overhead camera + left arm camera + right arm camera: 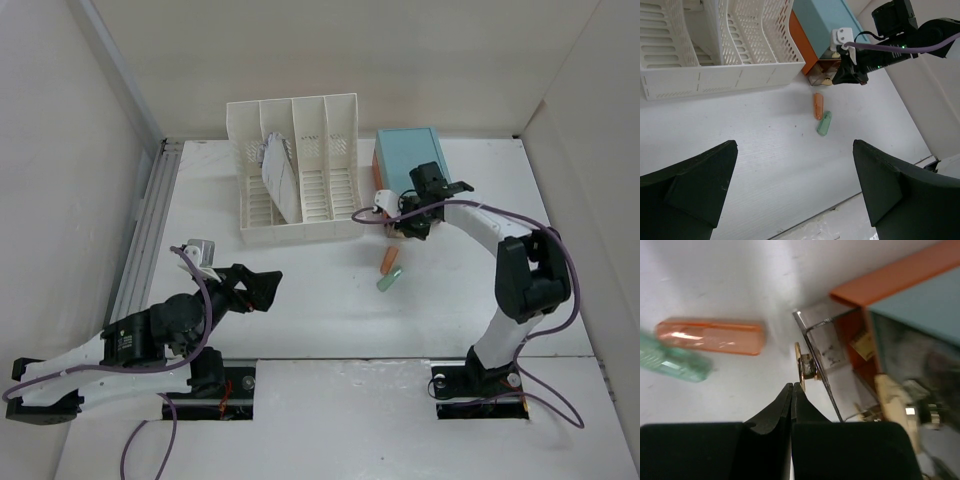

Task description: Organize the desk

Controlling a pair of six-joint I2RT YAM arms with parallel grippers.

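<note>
Early stage, by look of it. orange tube (818,106) and green tube (824,123) loose on tabletop (320,320), right of centre, near teal drawer box (410,152). drawer (825,347) ajar (clear front). right gripper (792,389) jaws clenched just short of knob (805,367). left gripper (794,145) jaws spread, empty, near left. Tubes left to stow.

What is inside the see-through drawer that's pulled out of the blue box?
The clear drawer holds small things, a yellowish bit and a cream bit, too blurry to name. The teal box covers the drawer's back, so anything there is hidden.
</note>
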